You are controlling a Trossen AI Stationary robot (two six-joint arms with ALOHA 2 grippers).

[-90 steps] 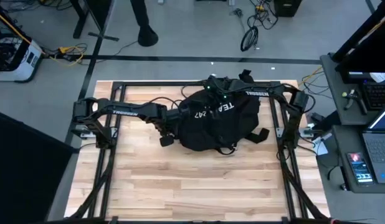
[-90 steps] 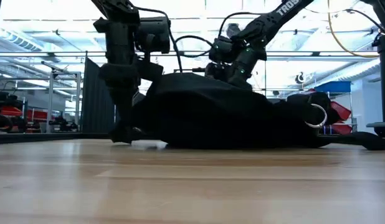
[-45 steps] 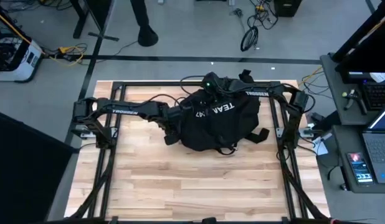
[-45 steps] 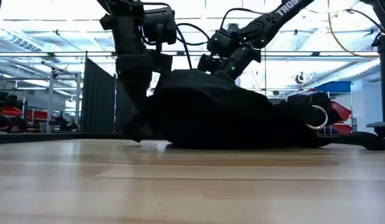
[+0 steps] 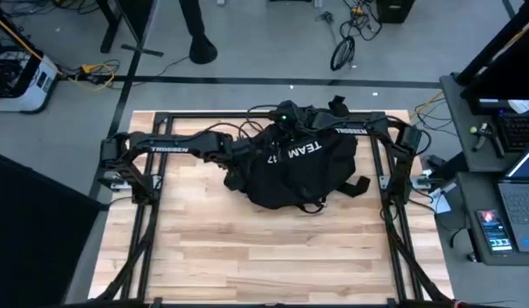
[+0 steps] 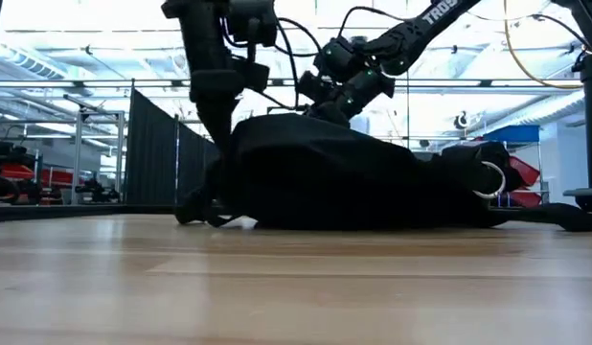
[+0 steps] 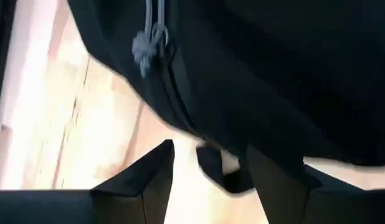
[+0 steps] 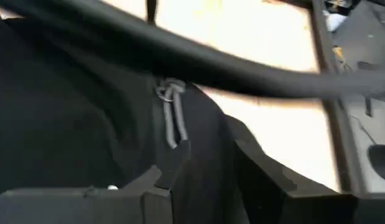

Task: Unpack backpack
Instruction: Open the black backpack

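Black fabric backpack [image 5: 300,168] lies flat on the wooden table [image 5: 264,248], upper centre of the high view, just right of the middle. White "TEAM" lettering faces up, reads upside down from this camera. A strap [image 5: 357,186] trails off its right side. In the low view the pack is a low dark mound [image 6: 344,177] mid-frame, with a metal ring [image 6: 487,178] at its right end.

Left gripper [image 5: 239,175] is at the pack's left edge, arm reaching in from the left of the high view. Left wrist view: fingers [image 7: 149,171] spread apart, with a fold of the black fabric and table showing between them; not closed on anything. A zipper line with a grey cord pull [image 7: 149,43] runs across the fabric ahead of them.

Right gripper [image 5: 284,120] sits over the pack's far top edge, upper centre of the high view, arm coming in from the right. Low view has it perched on the crest of the mound [image 6: 327,88]. Right wrist view: fingers [image 8: 171,165] apart, black fabric between them, a grey cord pull [image 8: 172,115] just ahead. Can't tell whether either finger touches the pull.

A person's leg stands on the floor beyond the table, top of the high view.
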